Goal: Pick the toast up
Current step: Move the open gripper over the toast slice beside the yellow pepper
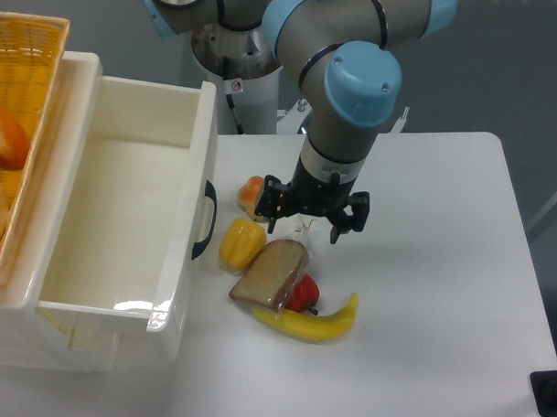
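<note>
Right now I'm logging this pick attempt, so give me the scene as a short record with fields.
toast: tilted, leaning over red pepper
end effector: above toast's top edge; open, holding nothing
yellow pepper: left of toast
banana: in front of toast
white bin: left, nothing visible inside

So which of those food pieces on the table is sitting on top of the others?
The toast: the flat brown slice leans over the red pepper and banana.

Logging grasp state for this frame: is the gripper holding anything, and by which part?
No: the gripper is open above the toast's rounded top edge, holding nothing.
</note>
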You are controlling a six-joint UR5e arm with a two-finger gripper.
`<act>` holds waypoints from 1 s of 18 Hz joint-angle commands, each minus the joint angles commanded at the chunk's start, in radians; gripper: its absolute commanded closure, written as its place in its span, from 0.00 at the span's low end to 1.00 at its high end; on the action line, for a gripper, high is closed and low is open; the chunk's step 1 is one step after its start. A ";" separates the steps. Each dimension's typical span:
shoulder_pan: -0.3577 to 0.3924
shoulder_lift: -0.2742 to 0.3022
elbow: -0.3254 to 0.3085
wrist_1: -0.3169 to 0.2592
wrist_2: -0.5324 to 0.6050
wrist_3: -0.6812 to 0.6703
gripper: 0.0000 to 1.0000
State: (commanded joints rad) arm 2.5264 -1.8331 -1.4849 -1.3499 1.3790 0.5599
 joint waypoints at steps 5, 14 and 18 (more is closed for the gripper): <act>0.006 0.002 -0.003 0.000 0.000 0.063 0.00; 0.006 -0.035 -0.026 0.043 -0.009 0.055 0.00; 0.017 -0.067 -0.037 0.049 -0.041 0.067 0.00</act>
State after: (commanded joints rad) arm 2.5433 -1.9005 -1.5217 -1.3008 1.3376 0.6274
